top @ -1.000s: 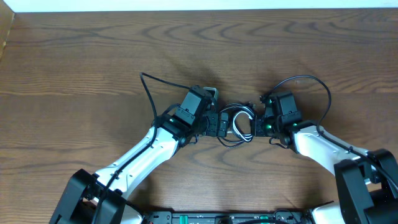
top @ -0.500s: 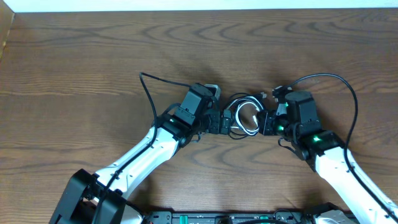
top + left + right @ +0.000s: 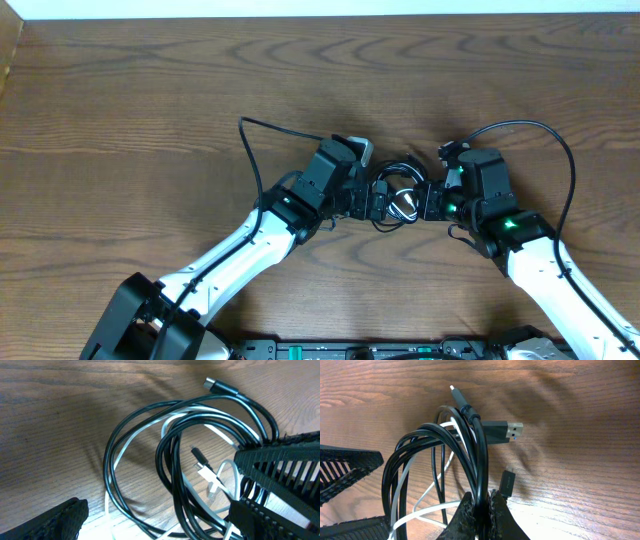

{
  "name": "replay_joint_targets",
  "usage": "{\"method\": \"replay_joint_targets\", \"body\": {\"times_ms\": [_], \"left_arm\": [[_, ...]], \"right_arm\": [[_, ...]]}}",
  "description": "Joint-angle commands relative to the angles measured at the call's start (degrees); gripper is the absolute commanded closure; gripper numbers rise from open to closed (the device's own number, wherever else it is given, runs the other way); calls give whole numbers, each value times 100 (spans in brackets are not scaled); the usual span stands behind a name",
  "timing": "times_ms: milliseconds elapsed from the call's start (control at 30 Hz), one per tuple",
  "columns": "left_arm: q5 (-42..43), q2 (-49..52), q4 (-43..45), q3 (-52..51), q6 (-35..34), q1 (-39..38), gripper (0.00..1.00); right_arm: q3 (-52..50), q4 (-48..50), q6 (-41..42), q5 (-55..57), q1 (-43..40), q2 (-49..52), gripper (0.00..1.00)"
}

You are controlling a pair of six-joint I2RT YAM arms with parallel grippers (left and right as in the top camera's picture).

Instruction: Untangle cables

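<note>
Tangled cables at the middle of the table (image 3: 120,90), untangling hardly begun.
The left gripper (image 3: 377,200) stands wide open, its jaws on either side of the bundle and gripping nothing. The right gripper (image 3: 480,509) is clamped on black strands. The cables (image 3: 400,193) lie between them, black and white loops wound together. A USB plug (image 3: 506,431) and a small plug (image 3: 506,481) poke free, but no cord is separated yet.
</note>
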Motion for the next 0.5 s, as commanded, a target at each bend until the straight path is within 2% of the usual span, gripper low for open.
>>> {"method": "replay_joint_targets", "body": {"times_ms": [0, 467], "left_arm": [[129, 28, 66, 52, -136, -39, 4], [57, 212, 249, 52, -221, -149, 3]], "right_arm": [[76, 37, 122, -247, 50, -52, 99], [76, 424, 175, -1005, 55, -81, 99]]}}
